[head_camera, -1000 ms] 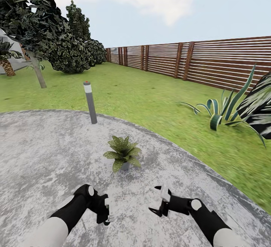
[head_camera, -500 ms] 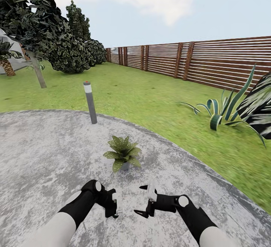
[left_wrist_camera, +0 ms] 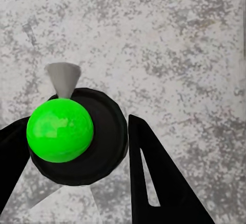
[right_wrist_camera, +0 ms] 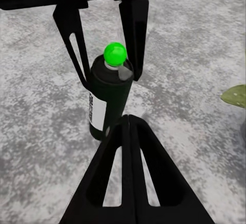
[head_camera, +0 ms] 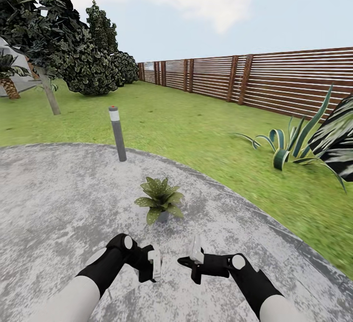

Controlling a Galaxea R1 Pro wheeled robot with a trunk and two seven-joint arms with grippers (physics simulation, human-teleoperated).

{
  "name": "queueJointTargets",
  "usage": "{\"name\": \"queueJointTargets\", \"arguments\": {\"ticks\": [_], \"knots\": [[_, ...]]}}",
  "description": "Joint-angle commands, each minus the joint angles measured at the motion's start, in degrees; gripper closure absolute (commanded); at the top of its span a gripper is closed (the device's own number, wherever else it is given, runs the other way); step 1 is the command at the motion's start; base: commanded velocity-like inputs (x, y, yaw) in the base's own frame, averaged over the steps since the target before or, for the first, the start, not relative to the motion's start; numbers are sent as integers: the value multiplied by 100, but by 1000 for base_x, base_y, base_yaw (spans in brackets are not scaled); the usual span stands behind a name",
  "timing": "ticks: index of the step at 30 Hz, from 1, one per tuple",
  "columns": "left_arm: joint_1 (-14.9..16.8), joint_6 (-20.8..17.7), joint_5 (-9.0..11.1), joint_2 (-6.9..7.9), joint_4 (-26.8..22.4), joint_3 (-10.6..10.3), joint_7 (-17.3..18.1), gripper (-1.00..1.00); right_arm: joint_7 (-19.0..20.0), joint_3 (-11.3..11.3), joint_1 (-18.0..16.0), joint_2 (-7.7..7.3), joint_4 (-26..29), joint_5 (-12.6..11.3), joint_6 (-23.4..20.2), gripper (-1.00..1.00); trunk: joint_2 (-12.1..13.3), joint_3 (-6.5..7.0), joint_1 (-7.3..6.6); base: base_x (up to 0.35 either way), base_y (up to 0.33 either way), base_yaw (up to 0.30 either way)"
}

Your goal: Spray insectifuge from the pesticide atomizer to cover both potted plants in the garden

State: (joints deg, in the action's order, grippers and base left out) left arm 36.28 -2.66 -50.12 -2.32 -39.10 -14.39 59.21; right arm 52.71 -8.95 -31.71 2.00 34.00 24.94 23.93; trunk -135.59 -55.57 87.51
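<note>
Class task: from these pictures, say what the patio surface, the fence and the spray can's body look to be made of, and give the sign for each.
Patio surface: looks like concrete or stone, matt, mottled grey speckle.
Fence: seems wood, brown horizontal slats between posts.
Spray can: black body with slight sheen, perhaps metal or plastic; the render leaves it open. Its green knob looks like glossy plastic.

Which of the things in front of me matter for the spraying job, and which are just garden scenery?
For the job:
- spray bottle, black with green button, between the left gripper's fingers
- potted plant on the patio
- right gripper, shut

Scenery:
- lamp post
- striped agave
- fence
- trees
- lawn
</note>
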Motion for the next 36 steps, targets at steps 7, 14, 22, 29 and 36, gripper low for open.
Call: {"name": "queueJointTargets", "arguments": {"ticks": [7, 14, 22, 29, 36], "knots": [[-6, 57, -15, -98, -17, -11, 77, 100, 2, 8, -2, -24, 3, 46, 23, 100, -2, -5, -1, 0, 0, 0], [2, 81, 0, -173, -26, -11, 238, 100, -1, 13, -2, -28, -4, 46, 23, 100, -2, -5, -1, 0, 0, 0], [2, 86, 11, -268, -25, 10, 258, 100, -6, 15, -2, -31, -7, 63, 23, 100, -2, -5, -1, 0, 0, 0], [-7, 86, 3, -432, -13, 24, 249, 100, -6, 16, -2, -24, -7, 63, 23, 100, -2, -5, -1, 0, 0, 0], [-11, 82, 4, -503, -19, 24, 233, 100, -12, 15, -2, -24, -7, 63, 23, 100, -2, -5, -1, 0, 0, 0]]}}
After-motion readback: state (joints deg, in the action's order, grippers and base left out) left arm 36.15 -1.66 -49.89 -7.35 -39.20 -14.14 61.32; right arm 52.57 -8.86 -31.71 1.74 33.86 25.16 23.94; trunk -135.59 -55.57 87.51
